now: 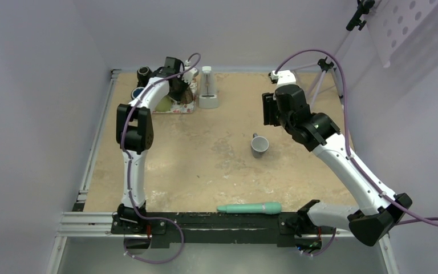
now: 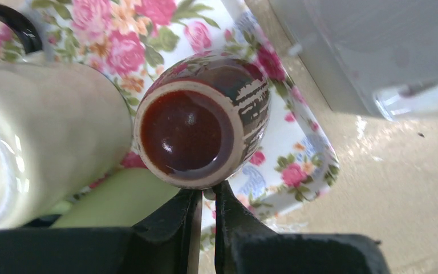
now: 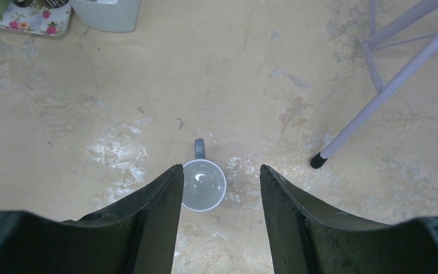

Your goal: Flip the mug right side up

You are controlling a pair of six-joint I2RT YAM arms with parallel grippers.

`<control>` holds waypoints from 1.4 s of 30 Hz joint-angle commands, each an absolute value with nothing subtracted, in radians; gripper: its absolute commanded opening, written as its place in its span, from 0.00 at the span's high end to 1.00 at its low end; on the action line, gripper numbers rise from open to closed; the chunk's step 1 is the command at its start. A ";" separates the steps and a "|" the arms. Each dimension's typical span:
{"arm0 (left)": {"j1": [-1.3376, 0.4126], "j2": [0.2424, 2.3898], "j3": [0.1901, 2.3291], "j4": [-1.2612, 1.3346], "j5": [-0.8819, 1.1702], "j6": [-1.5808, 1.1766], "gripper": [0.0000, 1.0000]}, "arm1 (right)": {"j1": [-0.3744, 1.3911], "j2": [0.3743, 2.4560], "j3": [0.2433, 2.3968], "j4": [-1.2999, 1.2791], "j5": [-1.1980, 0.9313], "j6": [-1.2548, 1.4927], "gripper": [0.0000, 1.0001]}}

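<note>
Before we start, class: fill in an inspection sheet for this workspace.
Surface: beige table, worn pale patches.
Job's things: grey mug standing mid-table; opening facing up.
Clutter: floral tray holding brown cup; white metronome; teal tool at near edge.
Grippers: left gripper nearly shut by brown cup's rim; right gripper open above the mug.
Cables: purple cables looped along both arms.
Surroundings: tripod at far right.

- Grey ceramic mug (image 3: 203, 184): plain, paler inside.
- White rectangular tray (image 2: 148, 23): pink roses, green leaves.
- Brown glazed round cup (image 2: 202, 120): cream streaks outside.
- Sandy table (image 1: 194, 165): mottled beige.
</note>
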State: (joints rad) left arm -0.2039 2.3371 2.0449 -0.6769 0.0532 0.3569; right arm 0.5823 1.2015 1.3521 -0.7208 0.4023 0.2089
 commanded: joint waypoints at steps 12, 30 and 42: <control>-0.173 2.365 2.076 -0.800 0.153 0.314 0.74 | 0.583 1.142 1.316 -0.704 0.421 0.253 0.45; -0.124 2.057 1.997 -0.848 0.283 0.147 1.00 | 0.586 1.187 1.312 -0.497 0.165 0.294 0.24; -0.120 1.804 2.057 -0.994 0.503 0.093 1.00 | 0.598 1.251 1.245 -0.003 -0.086 0.470 0.13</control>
State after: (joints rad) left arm -0.1184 1.8786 1.9930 -0.9436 0.3573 0.1280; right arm 0.5877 1.2499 1.2709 -0.3019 0.0471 0.3584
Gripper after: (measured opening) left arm 0.099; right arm 0.861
